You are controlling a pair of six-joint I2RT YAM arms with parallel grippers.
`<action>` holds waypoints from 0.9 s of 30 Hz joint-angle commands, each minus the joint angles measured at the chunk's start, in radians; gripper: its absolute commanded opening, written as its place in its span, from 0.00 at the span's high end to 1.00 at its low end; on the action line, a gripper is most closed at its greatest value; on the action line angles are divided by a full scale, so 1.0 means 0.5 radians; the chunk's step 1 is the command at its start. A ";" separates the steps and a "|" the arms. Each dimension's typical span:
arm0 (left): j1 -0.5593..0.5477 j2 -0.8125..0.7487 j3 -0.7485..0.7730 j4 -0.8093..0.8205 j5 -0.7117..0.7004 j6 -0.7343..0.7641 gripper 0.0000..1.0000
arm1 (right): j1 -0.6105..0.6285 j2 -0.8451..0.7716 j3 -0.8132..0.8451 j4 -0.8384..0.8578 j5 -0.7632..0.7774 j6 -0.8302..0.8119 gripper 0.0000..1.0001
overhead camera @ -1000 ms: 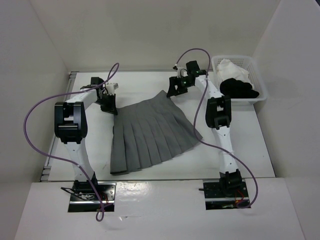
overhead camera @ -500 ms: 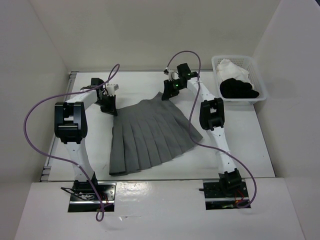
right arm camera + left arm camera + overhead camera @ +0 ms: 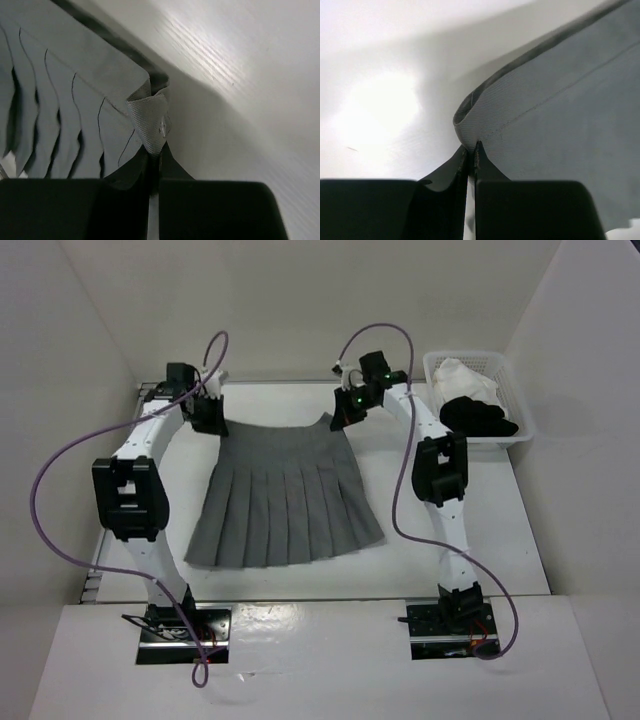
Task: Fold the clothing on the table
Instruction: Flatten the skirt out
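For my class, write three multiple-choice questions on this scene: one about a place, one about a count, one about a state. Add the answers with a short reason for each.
1. Where does the basket stand?
A at the far right of the table
B between the arms' bases
C at the far left

2. How many garments lie in the basket?
A one
B two
C four

3. How do the left hand and right hand stand?
A both open, in the air
B both shut on waistband corners of the grey skirt
C one shut, one open

Answers:
1 A: it sits at the far edge beside the right wall.
2 B: a white garment and a black garment show.
3 B: each wrist view shows grey cloth pinched.
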 commanded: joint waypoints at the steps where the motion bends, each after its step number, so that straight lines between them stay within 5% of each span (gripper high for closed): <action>1: -0.018 -0.378 0.334 -0.003 -0.007 0.005 1.00 | 0.016 -0.622 0.019 0.050 0.143 -0.013 1.00; 16: -0.184 -1.338 0.292 -0.264 0.100 0.082 1.00 | 0.034 -1.992 -0.885 0.127 0.205 -0.294 1.00; 27: -0.184 -2.158 0.016 -0.613 0.291 0.232 1.00 | -0.226 -2.727 -1.368 -0.121 -0.733 -0.525 1.00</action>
